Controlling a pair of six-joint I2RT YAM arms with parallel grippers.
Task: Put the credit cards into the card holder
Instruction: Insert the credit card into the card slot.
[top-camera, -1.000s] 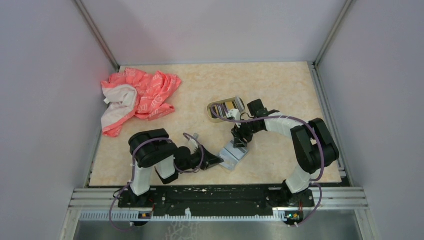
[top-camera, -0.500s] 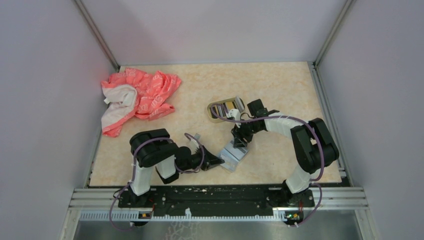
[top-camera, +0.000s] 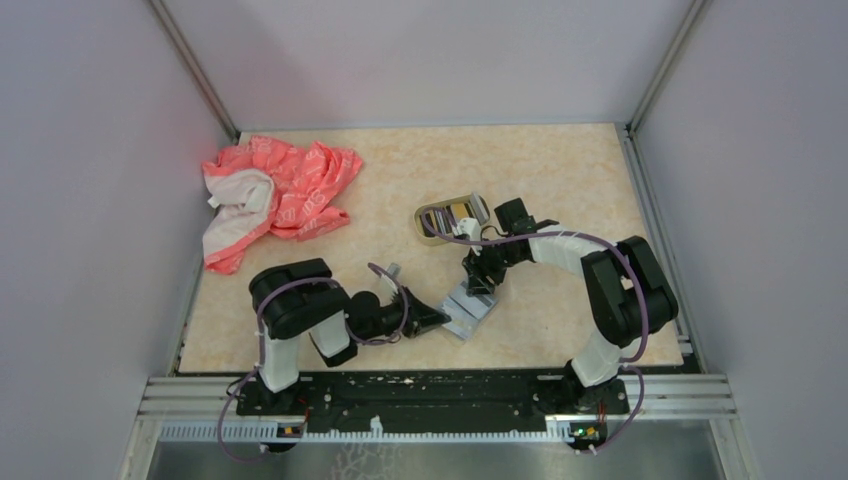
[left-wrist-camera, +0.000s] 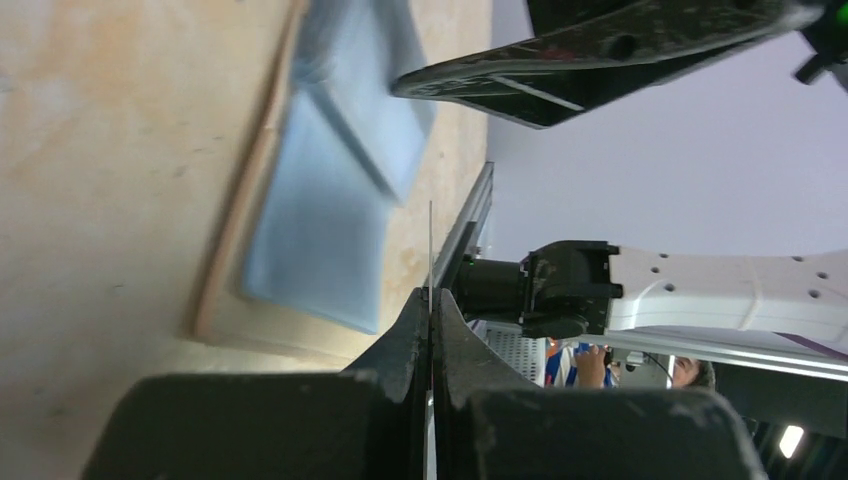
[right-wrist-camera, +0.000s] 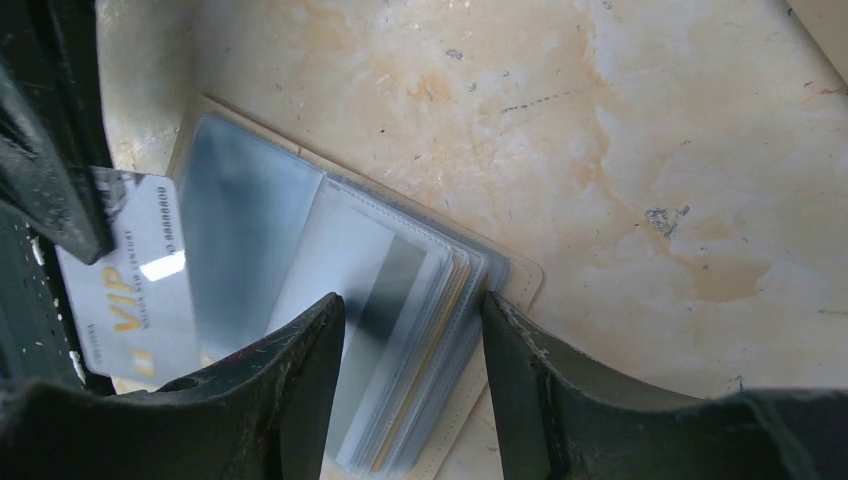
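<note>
Silvery plastic lettered VIP in gold marks the credit card (right-wrist-camera: 135, 290), which is pinched between the pressed-together jaws of the left gripper (left-wrist-camera: 431, 300) and is seen only as a thin edge-on line in the left wrist view. The card's lettered length is laid alongside one end of the card holder (right-wrist-camera: 400, 290), a tan-backed book of clear sleeves. Whether its long edge is merely touching the outermost sleeve or is slipped under it cannot be told. The holder is laid flat, its long axis set diagonally from the left gripper's side toward the right gripper (right-wrist-camera: 410, 312), whose jaws are spread and set down across the stacked sleeve edges. A mottled beige table (top-camera: 560, 170) is seen beneath the holder, enclosed by pale lilac walls (top-camera: 420, 60). Just beyond the holder a gold-rimmed tin (top-camera: 447, 216) showing striped card edges is found, and well to the holder's far left a crumpled coral-pink cloth (top-camera: 280, 190).
</note>
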